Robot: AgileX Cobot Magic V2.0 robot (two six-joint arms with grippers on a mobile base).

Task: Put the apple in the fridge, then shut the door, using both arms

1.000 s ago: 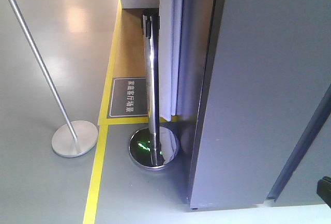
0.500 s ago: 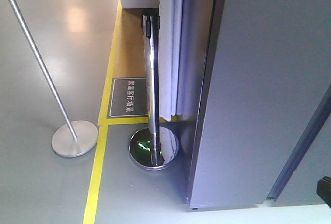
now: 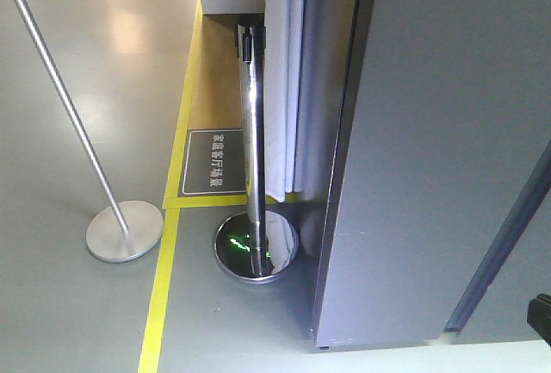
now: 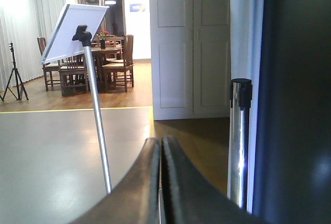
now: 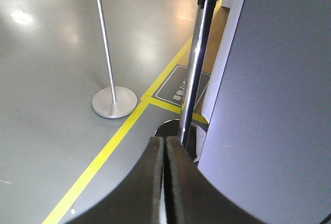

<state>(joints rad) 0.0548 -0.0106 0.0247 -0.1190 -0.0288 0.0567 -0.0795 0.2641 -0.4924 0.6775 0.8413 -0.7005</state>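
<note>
Both closed: left gripper point(image 4: 160, 182), right gripper point(image 5: 164, 182), empty.

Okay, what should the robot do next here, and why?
Probably turn or back off to find the apple. Both grippers, left and right, are shut and empty, no apple shows in any view, and the cameras face a grey fridge wall, chrome post, floor and a dining area beyond.

A mirror-polished metal post point(image 3: 252, 132) stands on glossy grey floor point(image 3: 86, 89) beside the fridge point(image 3: 448, 132), smooth matt grey.
</note>
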